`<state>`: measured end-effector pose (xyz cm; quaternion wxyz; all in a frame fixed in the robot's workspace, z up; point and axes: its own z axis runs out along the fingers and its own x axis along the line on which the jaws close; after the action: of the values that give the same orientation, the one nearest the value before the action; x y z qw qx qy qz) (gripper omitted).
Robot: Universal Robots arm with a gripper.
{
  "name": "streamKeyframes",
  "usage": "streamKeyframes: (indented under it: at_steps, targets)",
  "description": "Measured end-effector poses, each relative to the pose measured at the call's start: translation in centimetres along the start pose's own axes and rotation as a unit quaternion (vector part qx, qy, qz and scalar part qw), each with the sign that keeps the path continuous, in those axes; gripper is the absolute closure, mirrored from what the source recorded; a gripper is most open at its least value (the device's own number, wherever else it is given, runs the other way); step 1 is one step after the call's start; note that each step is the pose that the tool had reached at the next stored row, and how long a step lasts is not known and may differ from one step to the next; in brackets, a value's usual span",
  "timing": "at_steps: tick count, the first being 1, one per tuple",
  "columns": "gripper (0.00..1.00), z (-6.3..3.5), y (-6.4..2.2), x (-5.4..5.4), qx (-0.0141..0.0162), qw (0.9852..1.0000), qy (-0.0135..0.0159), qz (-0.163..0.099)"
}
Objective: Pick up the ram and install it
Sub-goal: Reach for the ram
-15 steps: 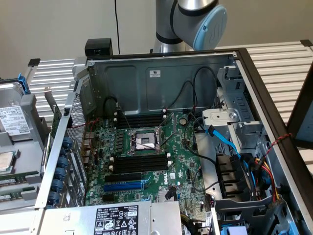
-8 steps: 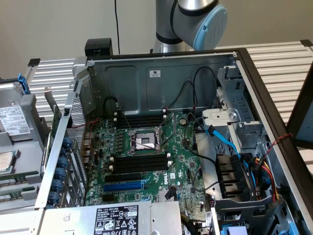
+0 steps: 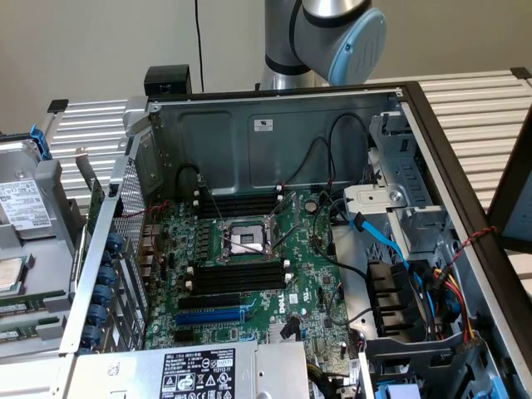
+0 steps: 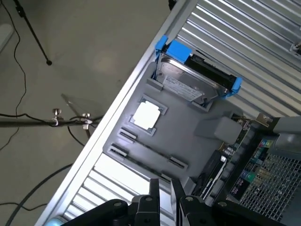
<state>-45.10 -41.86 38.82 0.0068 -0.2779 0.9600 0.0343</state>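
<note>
The labelled power supply (image 3: 199,370) sat closest to the lens, at the foot of the open computer case (image 3: 216,141). The motherboard (image 3: 241,291) lay bare inside it, with the black memory slots (image 3: 237,278) apparently empty on both sides of the processor socket (image 3: 245,241). By the look of it, the installation was not yet done. On the grey parts tray (image 4: 188,136) beside the case, at the exterior view's left, a hard drive (image 4: 186,84) in a blue bracket and a processor chip (image 4: 146,114) lay in their recesses. What looked like the ram (image 4: 214,170) sat in slots next to the processor chip, untouched. The robot arm (image 3: 341,33) stood behind the case's back wall, its wrist looking down on the tray. The gripper (image 4: 164,183) hung above the slatted table (image 4: 117,174) near the tray's edge, apart from the ram, its fingers parted by a narrow gap with nothing between them.
</note>
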Motion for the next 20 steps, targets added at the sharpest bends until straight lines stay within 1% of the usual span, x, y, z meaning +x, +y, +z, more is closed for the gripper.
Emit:
streamKeyframes:
  at_steps: [3, 4, 5, 6, 9, 10, 12, 14, 17, 20]
  targets:
    - [0.76, 0.01, 0.00, 0.01, -0.0004, 0.9998, 0.0016, -0.022]
    - [0.76, 0.01, 0.00, 0.01, -0.0001, 0.9996, 0.0023, -0.028]
    - [0.76, 0.00, 0.00, 0.01, 0.0008, 0.9995, 0.0034, -0.033]
    - [0.76, 0.00, 0.01, 0.01, 0.0034, 0.9993, 0.0054, -0.036]
    - [0.76, 0.01, 0.01, 0.02, 0.0139, 0.9988, 0.0131, -0.044]
    - [0.76, 0.01, 0.01, 0.02, 0.0169, 0.9986, 0.0154, -0.048]
    - [0.76, 0.04, 0.00, 0.03, 0.0173, 0.9978, 0.0165, -0.062]
    - [0.76, 0.07, 0.01, 0.03, 0.0175, 0.9966, 0.0176, -0.079]
    - [0.76, 0.10, 0.01, 0.03, 0.0184, 0.9940, 0.0200, -0.106]
    - [0.76, 0.14, 0.00, 0.03, 0.0197, 0.9907, 0.0223, -0.133]
